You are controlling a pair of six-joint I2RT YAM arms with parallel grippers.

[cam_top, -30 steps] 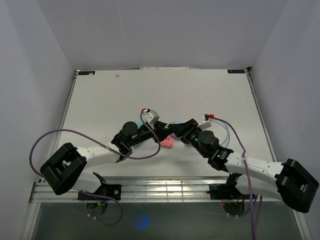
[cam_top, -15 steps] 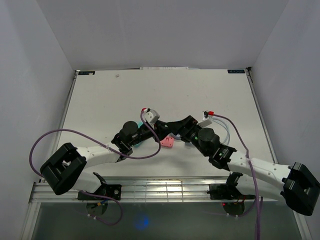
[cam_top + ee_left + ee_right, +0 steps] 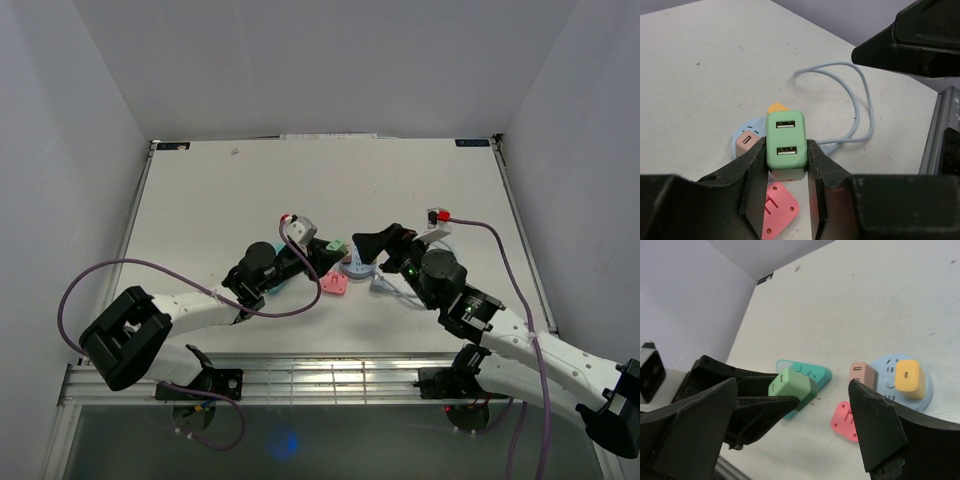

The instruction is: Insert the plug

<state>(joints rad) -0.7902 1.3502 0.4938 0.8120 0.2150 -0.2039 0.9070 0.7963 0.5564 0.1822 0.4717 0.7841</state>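
Observation:
My left gripper (image 3: 786, 165) is shut on the plug (image 3: 785, 145), a green two-port USB charger pinched by its sides well above the table. In the right wrist view the plug (image 3: 790, 382) shows its prongs pointing away from the left fingers, over a teal triangular socket (image 3: 815, 374). A round blue power strip (image 3: 747, 131) lies just beyond, with a tan plug (image 3: 746, 142) and an orange plug (image 3: 777, 107) seated in it. My right gripper (image 3: 372, 245) stands open and empty, a short way right of the plug.
A pink adapter (image 3: 777, 210) lies flat under the left fingers. The strip's pale blue cable (image 3: 860, 100) loops off to the right, under the right arm. Both arms crowd the table's middle (image 3: 330, 262), with bare tabletop (image 3: 300, 180) behind.
The right gripper has opened wide and drawn back to the right, away from the green plug. The left gripper has closed on the plug and now holds it alone.

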